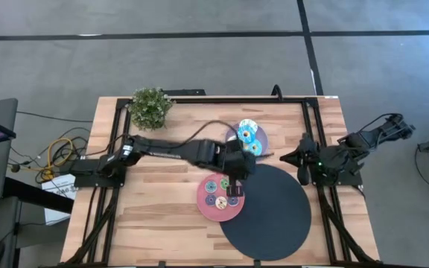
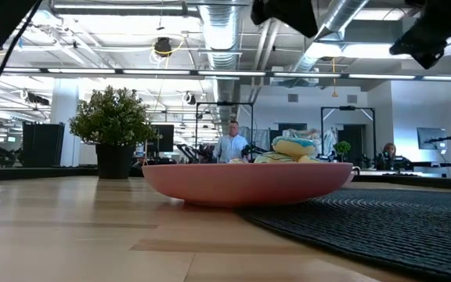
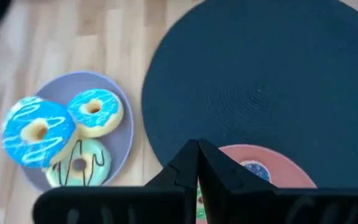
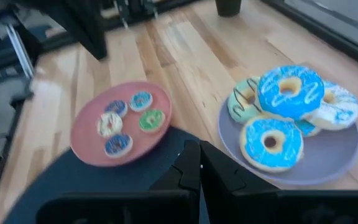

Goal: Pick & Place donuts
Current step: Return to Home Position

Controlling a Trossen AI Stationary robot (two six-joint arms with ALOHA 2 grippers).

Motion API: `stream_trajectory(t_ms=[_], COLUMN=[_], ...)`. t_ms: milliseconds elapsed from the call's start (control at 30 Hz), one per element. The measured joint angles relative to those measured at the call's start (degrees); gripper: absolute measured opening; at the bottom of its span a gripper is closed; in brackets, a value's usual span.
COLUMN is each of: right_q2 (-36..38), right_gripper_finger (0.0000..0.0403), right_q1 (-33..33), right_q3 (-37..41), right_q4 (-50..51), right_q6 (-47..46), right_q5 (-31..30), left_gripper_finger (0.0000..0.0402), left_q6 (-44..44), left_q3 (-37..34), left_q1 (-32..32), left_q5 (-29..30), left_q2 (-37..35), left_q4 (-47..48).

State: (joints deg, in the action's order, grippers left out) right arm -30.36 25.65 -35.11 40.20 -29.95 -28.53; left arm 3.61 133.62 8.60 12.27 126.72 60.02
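Donuts (image 4: 281, 90) are all plated: big blue and pale ones are heaped on the purple plate (image 4: 328, 163), small ones sit on the pink plate (image 4: 82, 134) at its 7 o'clock, lapping the black mat (image 1: 274, 216). Left gripper (image 3: 198, 152) hangs over the pink plate, clenched, empty. Right gripper (image 4: 199, 149), at the table's (image 1: 162, 216) 3 o'clock edge, is pinched closed too.

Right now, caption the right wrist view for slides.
Sorted: big donuts on the purple plate, small donuts on the pink plate.

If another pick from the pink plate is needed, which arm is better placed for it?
Left, probably. The left claw hangs shut right over the pink plate, while the right claw is parked off to the right, beside the black disc.
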Motion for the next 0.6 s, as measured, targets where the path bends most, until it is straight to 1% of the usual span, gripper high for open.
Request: stream_trajectory(t_ms=[133, 267, 400, 500, 600], right_q2=[-0.01, -0.01, -0.66, -2.0, -3.86], right_gripper_finger=[0.0, 0.0, 0.0, 0.0, 0.0], right_q1=[-1.23, -2.84, -4.07, -4.56, -4.55], right_q3=[0.0, 0.0, -0.02, -0.02, 0.0], right_q4=[-4.0, -6.89, -8.0, -7.78, -7.71], right_q6=[-0.02, -0.08, -3.38, -6.59, -9.1], right_q5=[-0.14, -0.14, -0.11, -0.09, -0.08], left_gripper_finger=[0.0, 0.0, 0.0, 0.0, 0.0], left_q6=[-5.01, -8.69, -11.03, -11.55, -12.19], left_q3=[0.0, -2.44, -9.28, -16.5, -26.7], left_q1=[-3.11, -4.97, -6.33, -6.83, -7.05], left_q5=[-9.05, -15.62, -21.88, -23.67, -24.05], left_q2=[0.0, -0.22, -0.73, -2.48, -6.74], left_q4=[2.41, 3.26, 0.93, -1.87, -8.01])
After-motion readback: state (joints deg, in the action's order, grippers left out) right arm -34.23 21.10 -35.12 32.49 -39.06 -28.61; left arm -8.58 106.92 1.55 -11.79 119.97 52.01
